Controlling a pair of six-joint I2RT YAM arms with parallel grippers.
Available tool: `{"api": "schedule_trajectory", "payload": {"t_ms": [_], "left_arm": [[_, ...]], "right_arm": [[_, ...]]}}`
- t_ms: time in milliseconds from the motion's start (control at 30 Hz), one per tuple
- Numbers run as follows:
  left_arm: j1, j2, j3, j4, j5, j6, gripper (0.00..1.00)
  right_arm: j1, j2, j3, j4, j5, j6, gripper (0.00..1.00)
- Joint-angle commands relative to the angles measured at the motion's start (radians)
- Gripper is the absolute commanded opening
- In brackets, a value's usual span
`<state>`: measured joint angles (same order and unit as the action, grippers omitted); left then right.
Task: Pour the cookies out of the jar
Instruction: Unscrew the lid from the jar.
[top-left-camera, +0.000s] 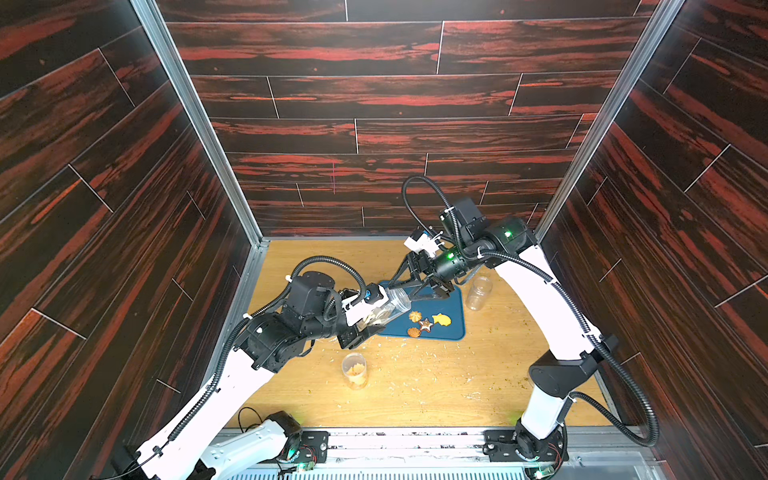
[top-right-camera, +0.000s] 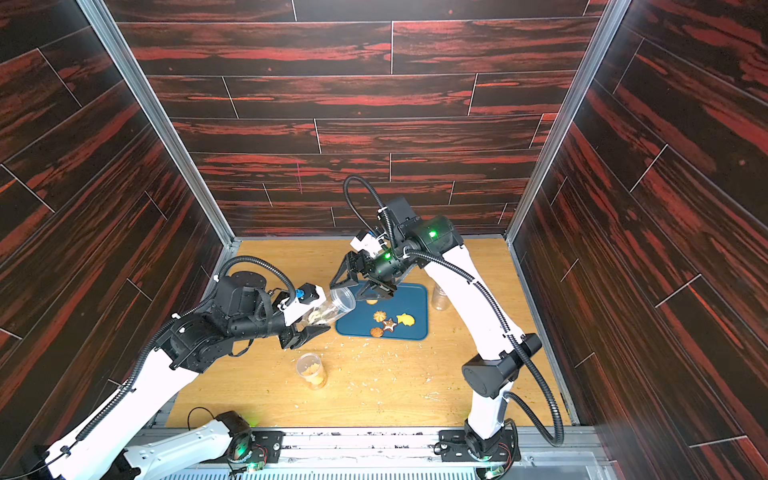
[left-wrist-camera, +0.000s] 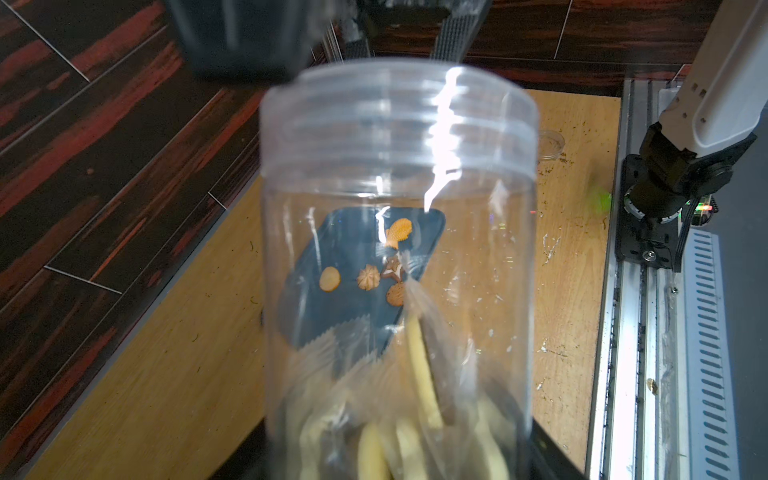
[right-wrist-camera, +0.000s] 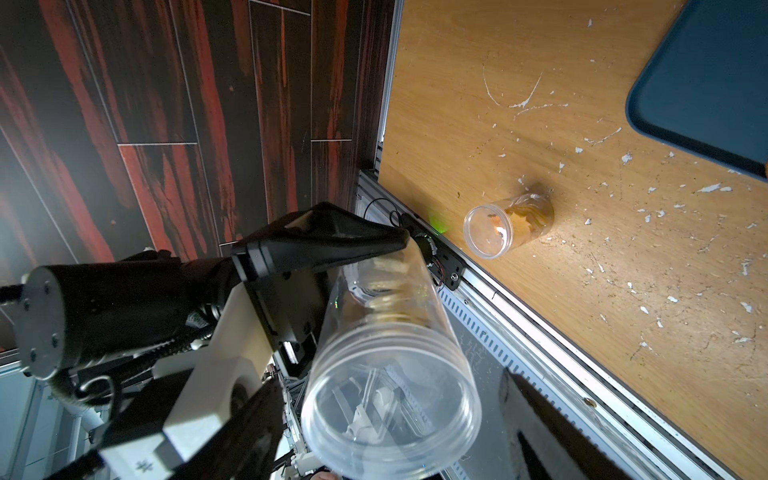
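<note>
Wooden surface (top-left-camera: 415, 395) inside dark panelled walls. The left pincer (top-left-camera: 374, 318) pinches a clear jar (top-left-camera: 392, 307) by its base. The jar is tipped on its side, its open mouth over the far left corner of a blue tray (top-left-camera: 455, 328) in the surface's far half. Pale yellow wrapped pieces sit deep in the jar. The cookies (top-left-camera: 441, 319), small golden and brown shapes, lie on the tray. The right pincer (top-left-camera: 401, 292) is spread around the jar's mouth. A second jar (top-left-camera: 354, 370) stands towards the front left edge, and a third jar (top-left-camera: 478, 293) stands just right of the tray.

Orange cookies (top-left-camera: 441, 319), blue tray (top-left-camera: 455, 309), clear jar (top-left-camera: 397, 303)

Wooden table (top-left-camera: 415, 399): blue tray (top-left-camera: 455, 305), two jars (top-left-camera: 354, 370), crumbs (top-left-camera: 419, 362).
</note>
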<state>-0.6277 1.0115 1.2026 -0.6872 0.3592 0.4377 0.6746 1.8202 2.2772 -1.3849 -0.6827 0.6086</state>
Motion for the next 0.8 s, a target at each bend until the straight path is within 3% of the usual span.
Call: {"api": "schedule_trajectory", "payload": {"t_ms": [0, 200, 433, 600, 767], "left_arm": [[-0.003, -0.019, 0.017, -0.011, 0.017, 0.016, 0.37], [-0.003, -0.017, 0.017, -0.008, 0.012, 0.019, 0.37], [-0.004, -0.016, 0.018, -0.006, 0.014, 0.016, 0.37], [-0.003, -0.017, 0.018, -0.009, 0.015, 0.015, 0.37], [-0.003, -0.016, 0.021, -0.009, 0.030, 0.006, 0.36]], "right_arm": [[0.015, 0.036, 0.018, -0.040, -0.024, 0.000, 0.85], [0.026, 0.039, 0.020, -0.055, -0.021, -0.009, 0.83], [0.027, 0.038, 0.009, -0.054, -0.027, -0.018, 0.70], [0.027, 0.034, 0.004, -0.046, -0.023, -0.023, 0.70], [0.027, 0.005, -0.016, -0.012, 0.024, -0.096, 0.64]]}}
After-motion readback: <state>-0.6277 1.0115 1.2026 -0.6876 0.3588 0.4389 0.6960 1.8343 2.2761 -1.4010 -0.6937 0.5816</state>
